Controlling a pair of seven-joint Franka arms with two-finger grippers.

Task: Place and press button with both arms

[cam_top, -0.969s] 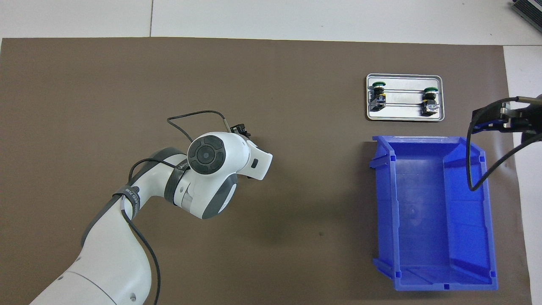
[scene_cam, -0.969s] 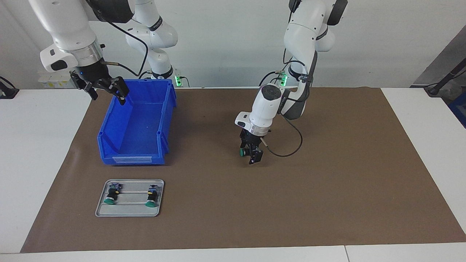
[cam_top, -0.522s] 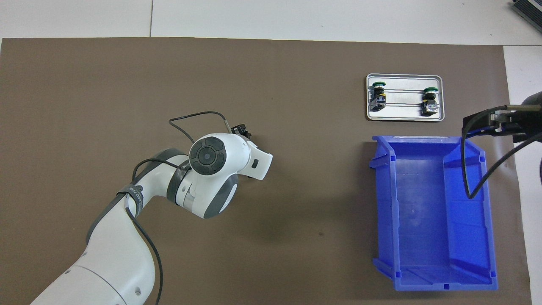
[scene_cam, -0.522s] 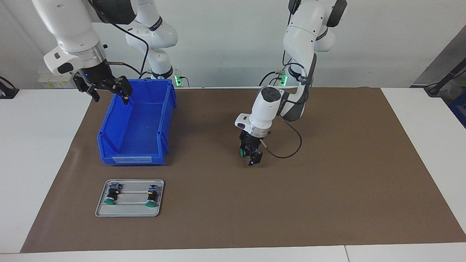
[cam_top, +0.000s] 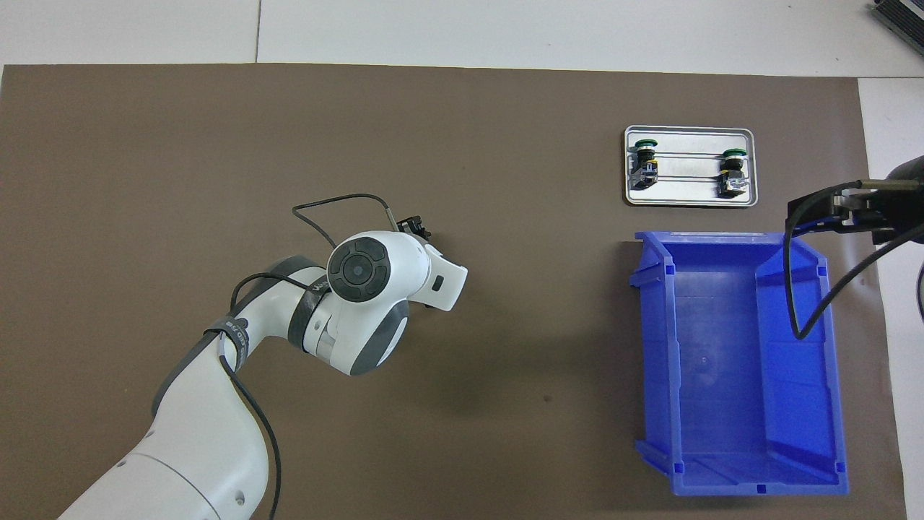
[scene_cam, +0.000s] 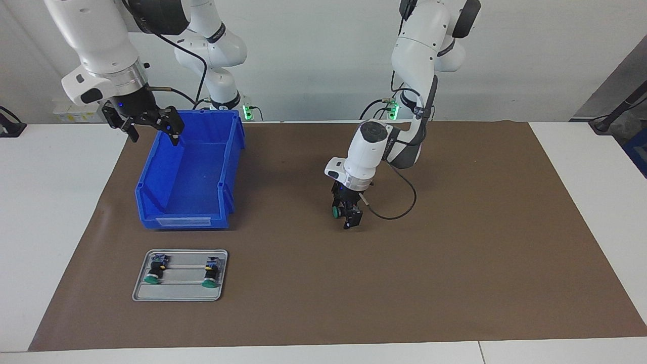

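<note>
Careful, your left gripper (scene_cam: 348, 214) is closing on the green push-button (scene_cam: 334, 212) low over the brown mat (scene_cam: 455, 263), risking slippage, while your right gripper (scene_cam: 151, 124) is waiting spread wide over the blue bin (scene_cam: 189, 202).

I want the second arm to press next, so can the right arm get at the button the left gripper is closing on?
Probably yes. The right gripper hangs open over the blue bin's rim, and bare mat separates it from the button at the left gripper.

Facing cam high opp. robots, overhead cam steep down, both share mat (scene_cam: 455, 253).
</note>
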